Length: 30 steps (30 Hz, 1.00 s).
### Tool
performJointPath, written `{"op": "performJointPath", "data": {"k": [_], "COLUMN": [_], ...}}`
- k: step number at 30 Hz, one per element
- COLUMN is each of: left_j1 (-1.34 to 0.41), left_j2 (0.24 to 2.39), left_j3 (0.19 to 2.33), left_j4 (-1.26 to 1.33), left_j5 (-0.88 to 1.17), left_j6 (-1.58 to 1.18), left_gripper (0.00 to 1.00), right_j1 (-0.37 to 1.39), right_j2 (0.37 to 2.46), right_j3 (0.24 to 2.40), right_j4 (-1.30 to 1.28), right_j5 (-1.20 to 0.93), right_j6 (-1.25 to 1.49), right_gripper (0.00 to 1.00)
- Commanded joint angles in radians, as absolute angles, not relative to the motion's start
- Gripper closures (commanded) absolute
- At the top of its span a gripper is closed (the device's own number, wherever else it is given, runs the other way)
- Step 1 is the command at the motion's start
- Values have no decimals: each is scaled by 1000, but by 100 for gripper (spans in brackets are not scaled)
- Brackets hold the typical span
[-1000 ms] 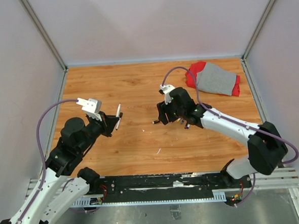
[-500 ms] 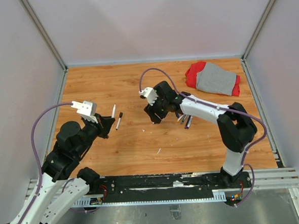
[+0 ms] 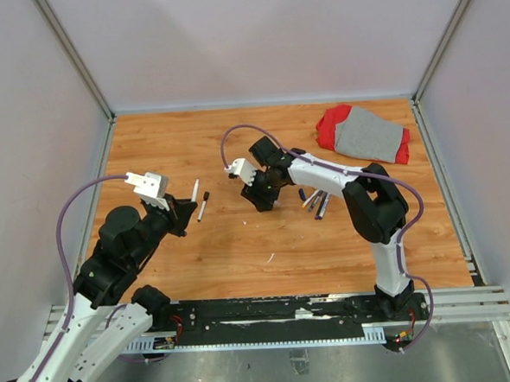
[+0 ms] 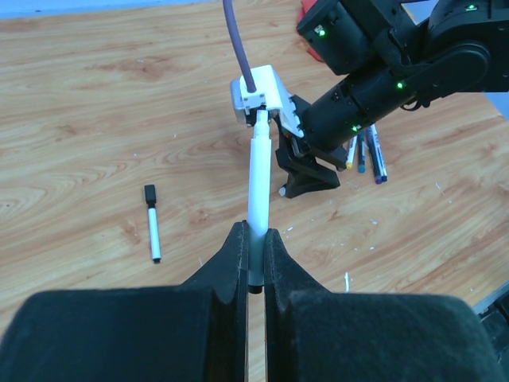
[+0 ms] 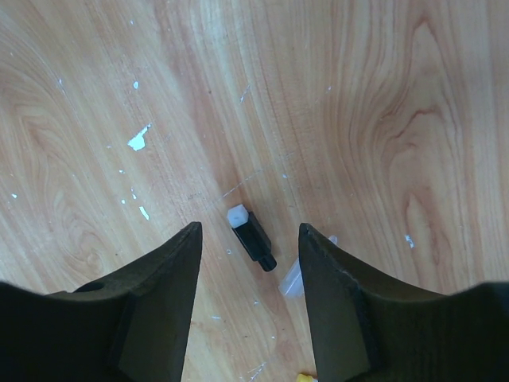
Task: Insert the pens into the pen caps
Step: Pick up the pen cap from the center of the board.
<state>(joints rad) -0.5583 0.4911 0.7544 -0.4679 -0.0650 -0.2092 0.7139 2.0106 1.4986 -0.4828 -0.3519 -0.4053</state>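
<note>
while left pincer (image 4: pixel 254 232) grips white-barrelled pen (image 4: pixel 258 179), black white-tipped cap (image 5: pixel 253 237) lies flat.

The top external camera hangs above and behind the 6 o'clock edge of the table (image 3: pixel 241 252), looking down over all of it. The left wrist camera rides low behind the left gripper (image 4: pixel 254 235) and the held pen (image 4: pixel 258 183), facing the right arm (image 4: pixel 382 79) at its 1 o'clock. Both views share that arm and the loose pen (image 4: pixel 153 231). The right wrist camera faces straight down, close over the table.
</note>
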Motion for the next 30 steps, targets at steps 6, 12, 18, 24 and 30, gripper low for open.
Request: {"op": "performJointPath", "data": {"k": [6, 12, 18, 24, 30], "left_j1": [-552, -552, -552, -552, -552], "left_j2": [501, 506, 508, 506, 506], "left_j3": [744, 744, 743, 742, 742], "left_j4": [-430, -429, -429, -428, -428], "left_j5": [-54, -53, -52, -54, -58], "left_j6": [-195, -195, -193, -193, -193], "left_gripper": [99, 99, 99, 99, 100], "right_j1": [744, 770, 790, 802, 804], "right_j2": [2061, 2083, 2111, 2119, 2113], "right_j3": [1550, 1553, 1564, 1561, 1557], "right_j4": [-586, -590, -591, -600, -610], "right_j5": [-304, -250, -188, -139, -89], "right_j6": [-469, -471, -462, -445, -316], "right_gripper": [51, 56, 64, 75, 91]}}
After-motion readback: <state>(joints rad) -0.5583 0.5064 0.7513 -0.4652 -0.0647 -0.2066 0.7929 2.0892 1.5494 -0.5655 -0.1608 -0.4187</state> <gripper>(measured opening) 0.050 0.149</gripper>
